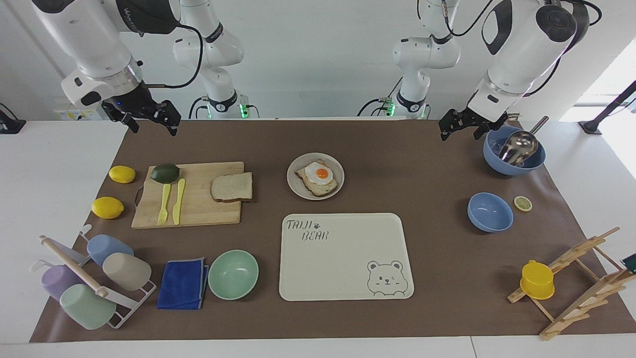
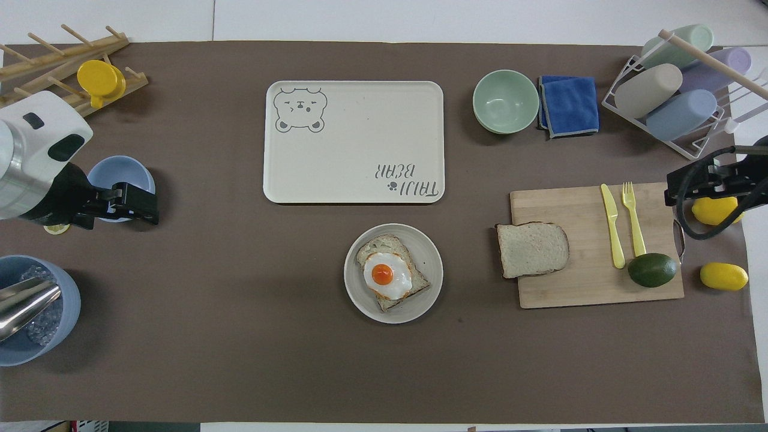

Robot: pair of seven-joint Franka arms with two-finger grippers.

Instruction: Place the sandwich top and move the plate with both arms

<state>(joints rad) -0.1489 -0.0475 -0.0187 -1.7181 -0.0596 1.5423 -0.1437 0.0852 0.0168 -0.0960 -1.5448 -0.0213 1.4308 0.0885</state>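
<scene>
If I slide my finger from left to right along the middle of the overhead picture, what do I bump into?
Small blue bowl → plate with the egg toast → plain bread slice → yellow knife → yellow fork → avocado → lemon.

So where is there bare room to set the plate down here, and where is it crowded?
The bear-print tray is bare, just farther from the robots than the plate. Brown mat lies open between the plate and the small blue bowl, and nearer the robots than the plate. Crowded: the cutting board with the bread slice, and the cup rack corner.
</scene>
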